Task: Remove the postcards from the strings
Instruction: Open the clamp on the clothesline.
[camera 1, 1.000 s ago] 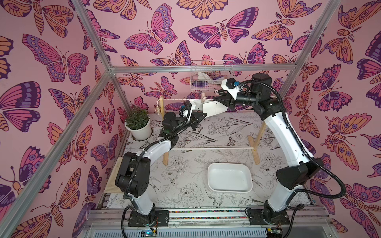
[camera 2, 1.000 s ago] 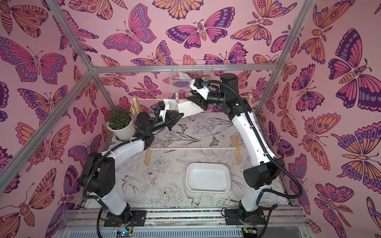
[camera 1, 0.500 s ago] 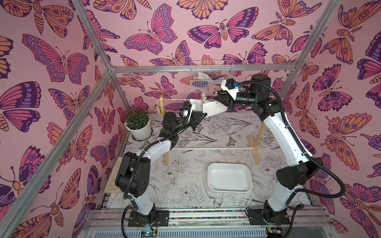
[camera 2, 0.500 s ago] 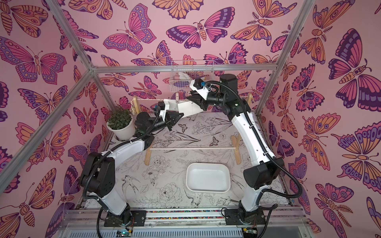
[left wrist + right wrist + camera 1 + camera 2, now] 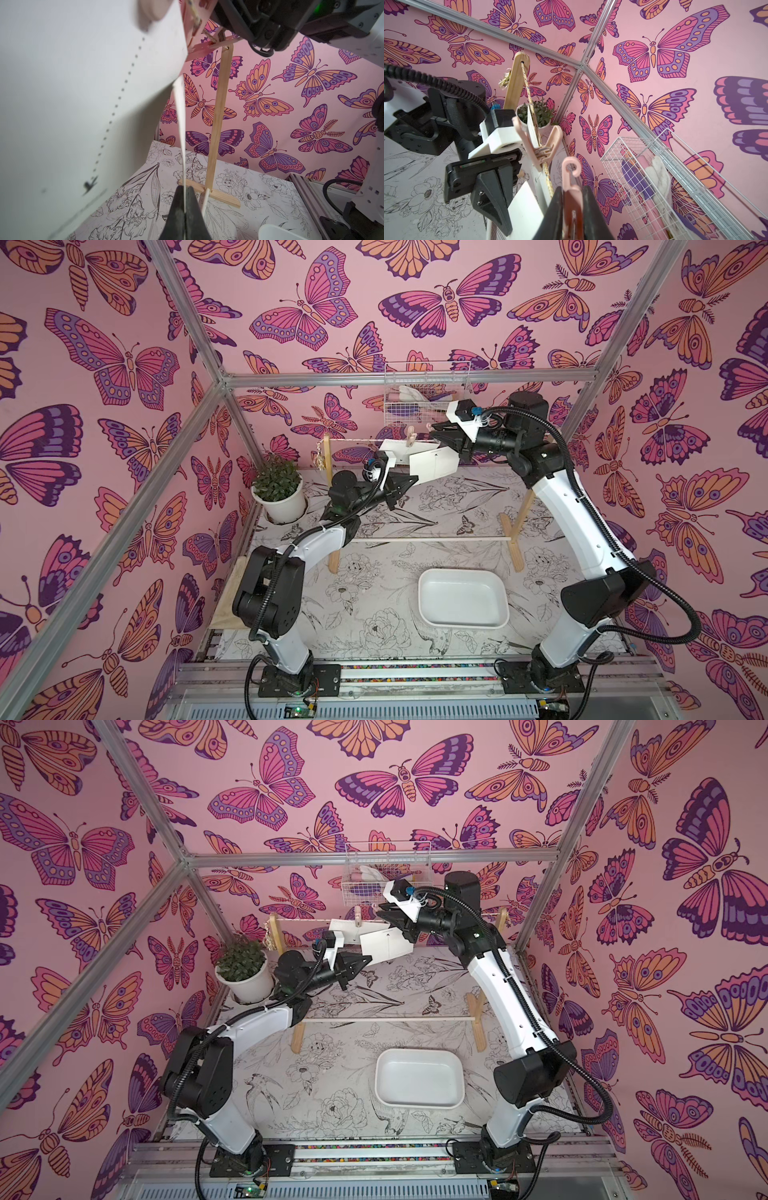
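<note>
Now that the right gripper point(image 5: 572, 193) has squeezed in over the last second and sits clamped on the pink clothespin point(image 5: 569, 182), that pin should be about to let go; can't tell if its mouth has opened yet. Meanwhile the left gripper point(image 5: 184, 193) is unchanged, pinched together on the lower edge of the white postcard point(image 5: 434, 462), which hangs tilted off the string point(image 5: 529, 95) between the 2 arms. Likely next: left pulls it clear. 1 more white card point(image 5: 392, 446) is pegged just beside it. The white tray point(image 5: 461, 597) holds nothing and sits on the floral table cover point(image 5: 374, 601). Around it: wooden rack point(image 5: 517, 526), potted plant point(image 5: 277, 485), wire basket point(image 5: 424, 406), butterfly wallpaper.
</note>
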Tool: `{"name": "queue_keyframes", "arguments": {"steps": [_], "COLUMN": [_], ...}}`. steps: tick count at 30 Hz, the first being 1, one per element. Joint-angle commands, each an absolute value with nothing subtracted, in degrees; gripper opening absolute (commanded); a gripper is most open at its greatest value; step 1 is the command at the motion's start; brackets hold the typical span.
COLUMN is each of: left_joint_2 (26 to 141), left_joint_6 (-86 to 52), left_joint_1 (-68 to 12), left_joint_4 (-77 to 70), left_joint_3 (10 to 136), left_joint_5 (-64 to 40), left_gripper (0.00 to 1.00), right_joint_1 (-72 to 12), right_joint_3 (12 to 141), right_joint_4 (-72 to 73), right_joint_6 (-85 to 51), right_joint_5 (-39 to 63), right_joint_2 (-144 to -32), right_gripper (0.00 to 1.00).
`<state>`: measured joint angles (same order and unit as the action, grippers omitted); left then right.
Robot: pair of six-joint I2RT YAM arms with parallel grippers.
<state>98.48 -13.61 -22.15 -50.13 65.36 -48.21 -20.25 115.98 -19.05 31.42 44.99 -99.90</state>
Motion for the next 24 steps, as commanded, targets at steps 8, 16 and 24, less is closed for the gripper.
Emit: {"name": "queue_keyframes", "arguments": {"steps": [8,16,24], "left_joint_2": [96.5,95.1,94.1], "left_joint_6": [-14.6,-14.3,-14.6], "left_joint_1": [-22.7,-23.6,-23.9], "left_joint_4": [-52.8,-52.3,-52.1], "left_joint_3": [64.2,62.1,62.1], "left_joint_5": [-49.2,-49.2,-48.7], "left_gripper": [0.0,0.0,0.0], "right_joint_1": [-21.0,-21.4,-21.7], "right_joint_3": [115.1,113.6,112.1], "right_joint_4": [-16.3,-15.2,-14.0], "right_joint_6": [30.5,30.6,30.5], "right_joint_5": [44.3,42.9,42.2], "right_joint_2": [-97.6,-96.9,-95.4], "right_gripper": [0.0,0.12,0.52]}}
